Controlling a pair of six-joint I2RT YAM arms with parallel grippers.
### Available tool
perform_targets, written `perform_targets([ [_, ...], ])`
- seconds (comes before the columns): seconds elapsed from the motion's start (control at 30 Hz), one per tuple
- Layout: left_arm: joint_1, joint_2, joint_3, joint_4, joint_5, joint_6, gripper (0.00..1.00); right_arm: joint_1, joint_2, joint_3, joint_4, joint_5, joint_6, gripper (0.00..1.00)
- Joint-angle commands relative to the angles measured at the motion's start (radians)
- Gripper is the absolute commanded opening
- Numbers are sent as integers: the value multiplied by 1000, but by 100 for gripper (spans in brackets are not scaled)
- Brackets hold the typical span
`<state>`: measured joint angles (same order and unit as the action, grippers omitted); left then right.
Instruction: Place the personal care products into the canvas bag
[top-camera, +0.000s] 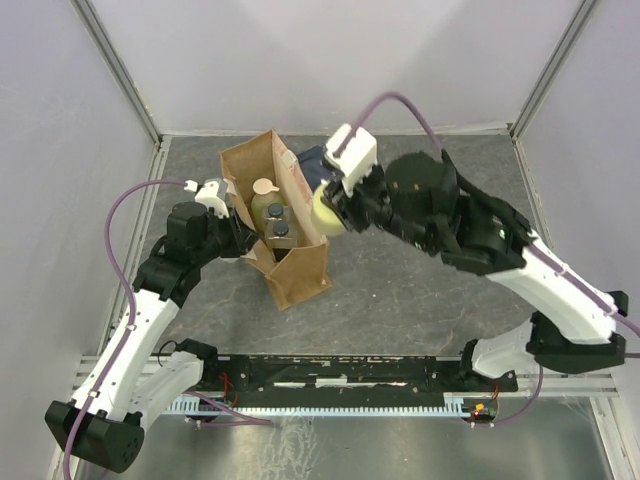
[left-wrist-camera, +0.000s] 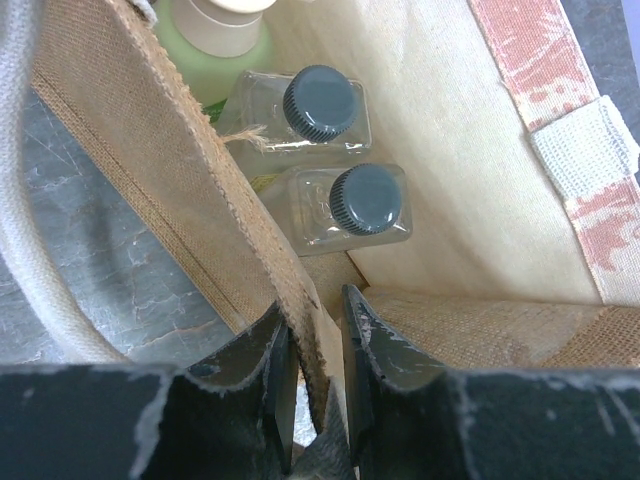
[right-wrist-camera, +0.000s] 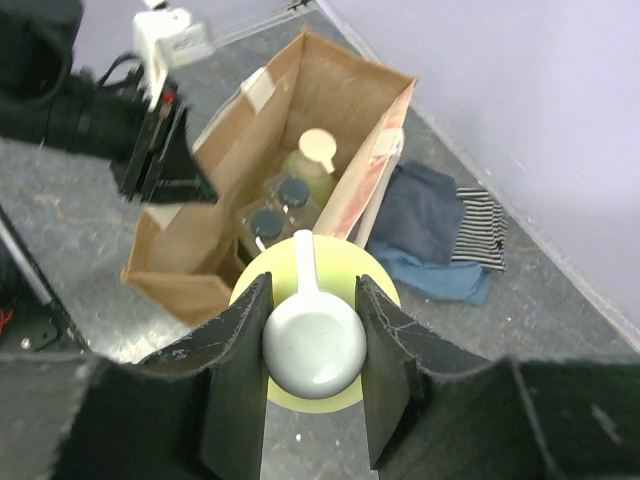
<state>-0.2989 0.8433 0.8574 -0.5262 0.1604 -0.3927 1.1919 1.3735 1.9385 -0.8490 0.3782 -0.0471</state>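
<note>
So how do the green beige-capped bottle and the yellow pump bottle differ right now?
The green bottle with beige cap stands inside the tan canvas bag; the yellow bottle with white pump is not in it, clamped in the right gripper. The green one has a beige spouted pump head; the yellow one has a white one. Both are small bottles.
</note>
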Motion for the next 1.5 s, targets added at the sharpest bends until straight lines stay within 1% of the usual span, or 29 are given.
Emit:
perform_targets([
  [0.0, -3, -25, 45, 5, 26, 50, 30, -90, 138, 214, 131, -147, -83, 1],
  [0.1, -3, -33, 50, -9, 22, 54, 30, -111, 241, 332, 122, -214, -88, 0],
  [0.2, -3, -40, 59, -18, 26, 54, 30, -120, 304, 345, 145, -253, -80, 1],
  [0.3, -3, -43, 72, -32, 36, 54, 30, -125, 323, 282, 187, -259, -62, 1],
  [0.43, -3, -50, 83, -40, 32, 59, 30, -125, 303, 170, 224, -259, -31, 1],
  [0.77, -3, -25, 82, -38, 10, 64, 30, -125, 180, -31, 223, -231, 35, 1],
  [1.03, -3, -16, 76, -18, -8, 60, 30, -125, 142, -279, 390, -228, 70, 1],
  [1.27, -4, -21, 91, -25, -7, 61, 31, -125, 175, -334, 436, -248, 99, 1],
  [1.47, -3, -22, 98, -29, 0, 61, 31, -124, 177, -411, 512, -240, 101, 1],
])
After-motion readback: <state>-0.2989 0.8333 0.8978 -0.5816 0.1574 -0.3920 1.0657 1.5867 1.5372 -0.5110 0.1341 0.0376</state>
